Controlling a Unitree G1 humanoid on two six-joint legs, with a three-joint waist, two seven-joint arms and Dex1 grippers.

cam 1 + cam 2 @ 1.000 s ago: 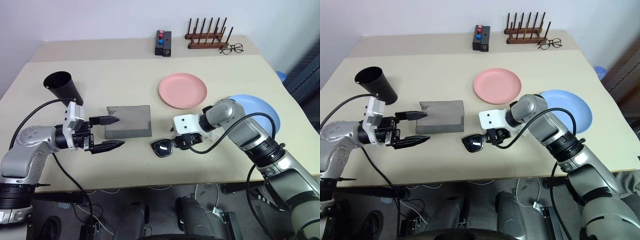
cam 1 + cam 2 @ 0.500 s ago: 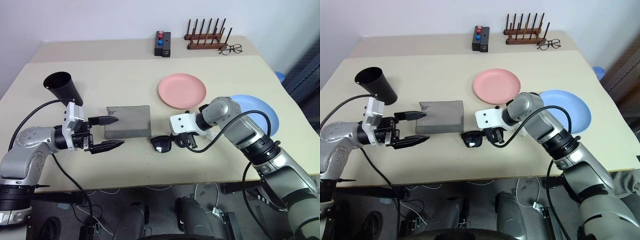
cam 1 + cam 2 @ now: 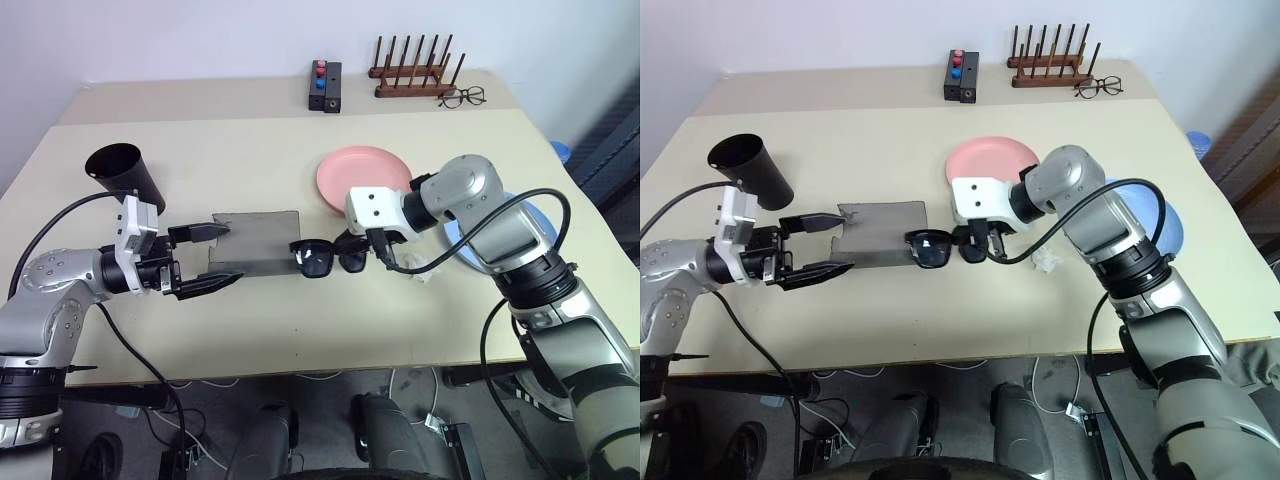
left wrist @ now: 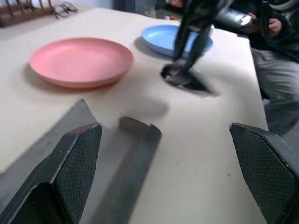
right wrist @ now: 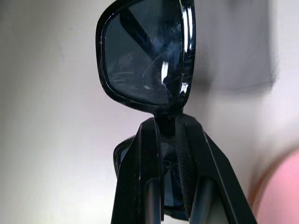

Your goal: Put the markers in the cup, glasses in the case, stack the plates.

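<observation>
The glasses (image 3: 318, 258), black with dark lenses, hang just above the table at the right end of the grey case (image 3: 262, 232). My right gripper (image 3: 357, 247) is shut on their bridge (image 5: 169, 122), one lens (image 5: 145, 51) jutting past the fingers. The left gripper (image 3: 232, 254) stands open at the open case's left end, one finger over it, holding nothing. A black cup (image 3: 125, 172) stands at the far left. The pink plate (image 3: 350, 172) lies behind my right hand, the blue plate (image 3: 1173, 228) partly under that arm. The markers are out of view.
A white tissue wad (image 3: 425, 272) lies by the blue plate. At the back are a black box (image 3: 326, 86) with red and blue knobs, a wooden peg rack (image 3: 415, 75) and wire spectacles (image 3: 464, 97). A person (image 4: 275, 42) sits beyond the table's right side.
My right gripper shut on the glasses and lifted them off the table. The left arm kept still.
</observation>
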